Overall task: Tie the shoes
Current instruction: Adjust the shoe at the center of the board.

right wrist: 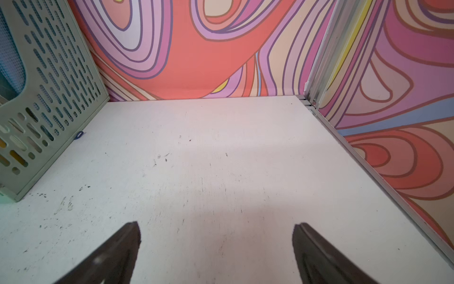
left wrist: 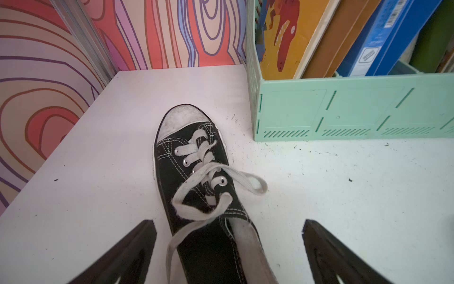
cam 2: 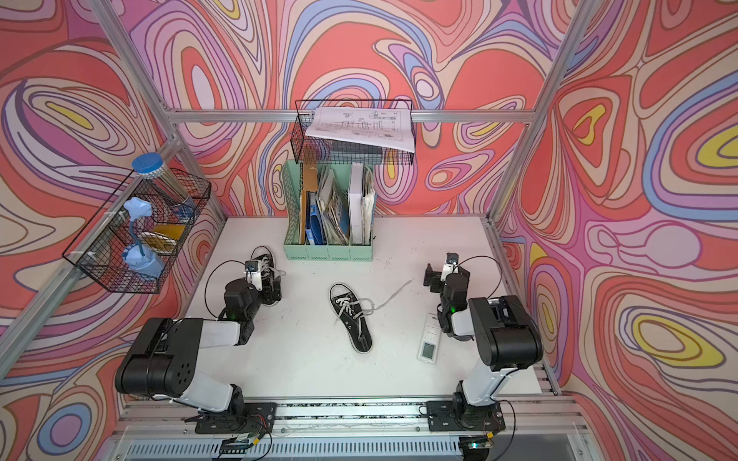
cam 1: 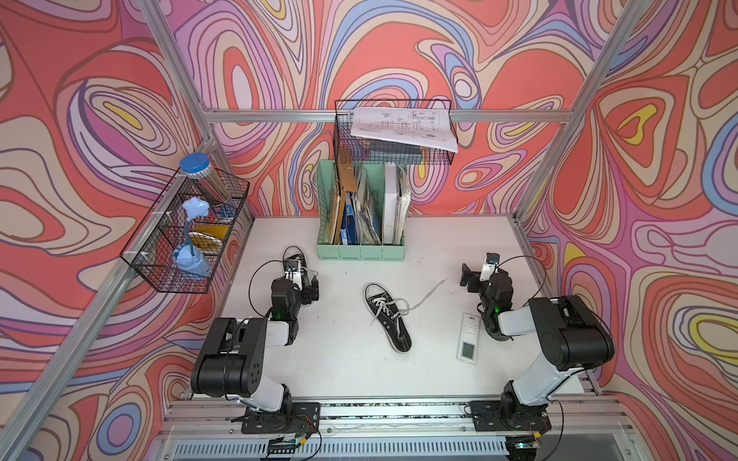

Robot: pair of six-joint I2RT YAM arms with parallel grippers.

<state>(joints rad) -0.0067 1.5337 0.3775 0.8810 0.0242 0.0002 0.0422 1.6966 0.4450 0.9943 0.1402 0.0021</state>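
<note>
Two black canvas shoes with white laces are on the white table. One shoe (cam 1: 386,317) (cam 2: 350,317) lies in the middle with its laces loose, and one lace end trails toward the right. The other shoe (cam 1: 294,255) (left wrist: 194,172) sits at the far left with its toe pointing toward the back wall. Its laces lie in slack loops over the tongue. My left gripper (cam 1: 300,275) (left wrist: 229,227) hovers open just above that shoe's heel opening, a finger on either side. My right gripper (cam 1: 466,274) (right wrist: 217,228) is open over bare table at the right, with nothing between its fingers.
A mint green file holder (cam 1: 361,223) full of books stands at the back centre, close to the left shoe. A white remote-like device (cam 1: 468,337) lies beside the right arm. Wire baskets hang on the left frame (cam 1: 187,235) and the back rail (cam 1: 393,131).
</note>
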